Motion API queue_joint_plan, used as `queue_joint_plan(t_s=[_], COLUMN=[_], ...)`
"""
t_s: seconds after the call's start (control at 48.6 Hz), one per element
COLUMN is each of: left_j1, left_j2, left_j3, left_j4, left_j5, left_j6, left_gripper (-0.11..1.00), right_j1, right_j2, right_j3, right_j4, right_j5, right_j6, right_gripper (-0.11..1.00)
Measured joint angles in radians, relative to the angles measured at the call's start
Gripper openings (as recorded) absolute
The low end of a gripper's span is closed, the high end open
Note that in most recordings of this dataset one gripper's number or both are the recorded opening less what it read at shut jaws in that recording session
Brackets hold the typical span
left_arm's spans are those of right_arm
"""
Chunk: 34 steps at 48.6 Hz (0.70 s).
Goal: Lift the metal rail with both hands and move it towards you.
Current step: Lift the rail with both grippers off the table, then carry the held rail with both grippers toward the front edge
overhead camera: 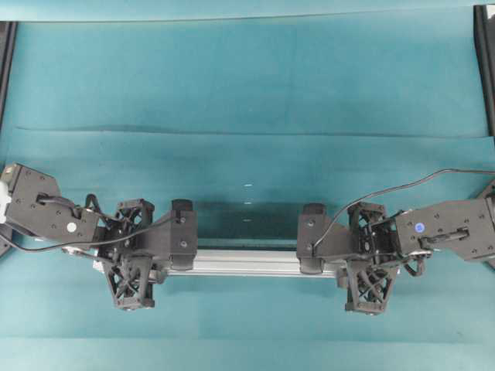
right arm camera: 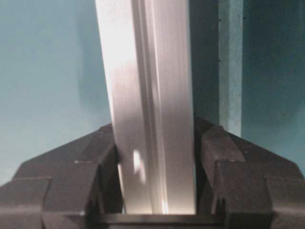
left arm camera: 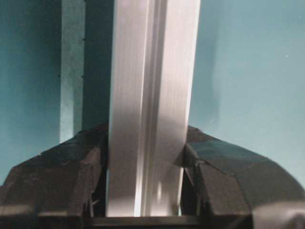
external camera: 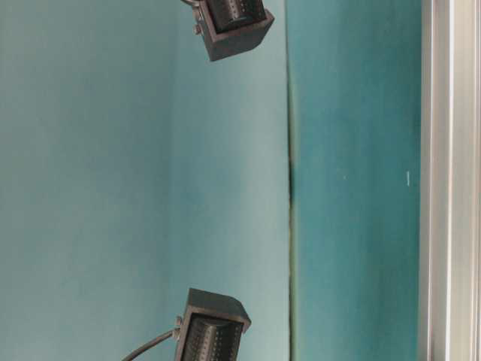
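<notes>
Silver metal rail (overhead camera: 246, 263) lying crosswise on teal cloth (overhead camera: 247, 93), long axis left to right, clamped near each end between jaws of 2 grippers, left gripper (overhead camera: 182, 234) and right gripper (overhead camera: 312, 239), ready for lifting nearer.

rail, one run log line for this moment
rail: on table | left gripper: shut on rail | right gripper: shut on rail | lift: not yet

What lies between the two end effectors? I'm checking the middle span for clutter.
Only the bare middle stretch of the metal rail runs from the left end effector to the right end effector, seen in the overhead view.
</notes>
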Motion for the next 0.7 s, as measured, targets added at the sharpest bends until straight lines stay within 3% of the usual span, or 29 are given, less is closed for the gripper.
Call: queue_joint_plan(t_s=[0.391,0.7], left_j1=[0.000,-0.002], left_j2=[-0.005,-0.141], left_j3=[-0.002,-0.066], left_j4=[0.000,0.000], left_j5=[0.017,0.239], left_j6=[0.000,0.003], left_gripper=[0.31,0.31], right_j1=[0.000,-0.017], right_j2=[-0.003,-0.121], right_j3=[-0.014,-0.126], right_j4=[0.002,0.002], right_j5=[0.029,0.276], right_j6=[0.002,0.002], right_gripper=[0.41,0.41])
